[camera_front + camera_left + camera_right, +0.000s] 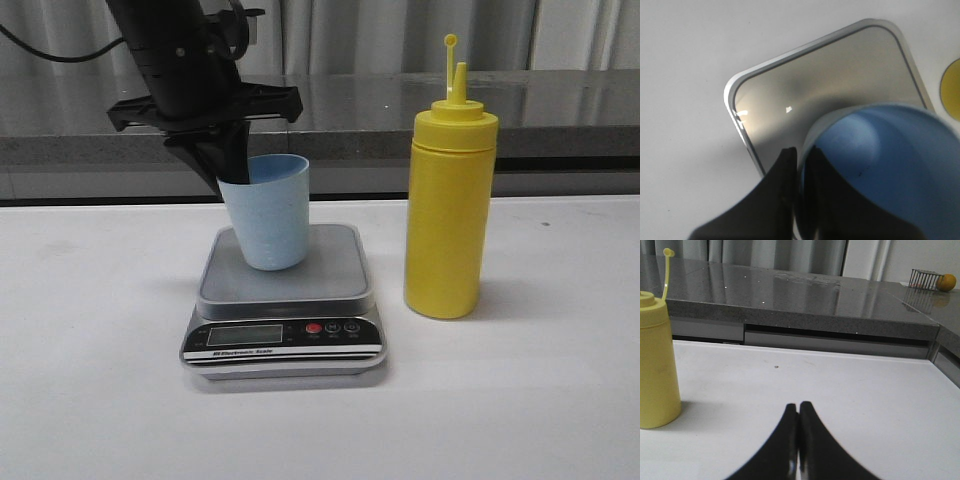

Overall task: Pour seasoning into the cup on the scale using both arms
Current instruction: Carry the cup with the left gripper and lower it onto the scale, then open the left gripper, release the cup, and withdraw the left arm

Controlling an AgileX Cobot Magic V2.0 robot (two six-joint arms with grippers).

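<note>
Two arms, one busy; left gripper (228, 172) pinches the cup (268, 213) by its rim, tilted on the scale (285, 300); right gripper (799, 440) closed, empty; seasoning (450, 205) upright just beside the scale; careless release could tip the cup.

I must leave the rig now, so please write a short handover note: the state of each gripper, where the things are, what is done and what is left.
Left gripper: shut on the cup's rim, one finger inside, one outside. The cup is tilted over the scale; I cannot tell if its base rests flat.
Right gripper: shut, holding nothing, well above the table, apart from the seasoning bottle.
Bottle: upright on the table, right of the scale, tip cap off the nozzle.
Done: cup brought to the scale.
Left: release the cup, grasp the bottle, pour.
</note>
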